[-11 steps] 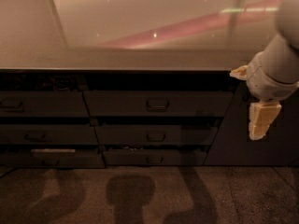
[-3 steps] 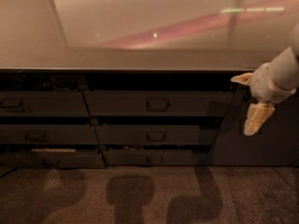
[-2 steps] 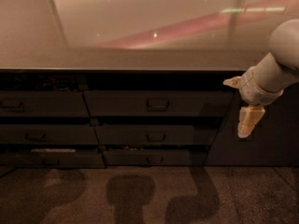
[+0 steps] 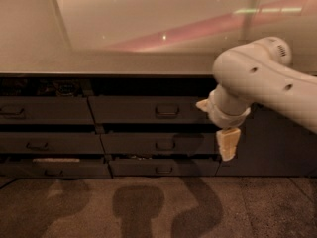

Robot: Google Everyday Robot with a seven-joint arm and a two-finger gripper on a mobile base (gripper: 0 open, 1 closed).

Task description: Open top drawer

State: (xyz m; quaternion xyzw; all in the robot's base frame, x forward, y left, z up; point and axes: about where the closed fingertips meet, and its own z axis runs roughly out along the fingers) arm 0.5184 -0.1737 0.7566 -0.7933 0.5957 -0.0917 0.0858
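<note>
Nearest: brown speckled floor w/ dark shadow patches.

Next back: dark grey cabinet w/ drawer fronts in 2 cols x 3 rows = 6 fronts, each w/ 1 loop handle, so 6 handles. A pale strip shows along the top edge of the btm drawer in the col at view-left; can't tell what it is.

Task thing: wide dark grey flat-fronted top drawer, top row of the wider col, just under the surface edge. It has 1 centred rectangular loop handle. Front looks in line w/ the fronts below, so judged not yet opened.

1 pale cream hand hangs pointing down on 1 white rounded arm coming in from view-right. Hand is in front of the top drawer's right end, lower than the handle, well apart from it and holding nothing. It is wide open.

Farthest: pale glossy surface w/ a pinkish reflection streak.

Step, as judged: approach, no contact yet. Next move calls for bringing the hand up and view-left to the handle, taking hold of the loop, then a straight pull outward.
</note>
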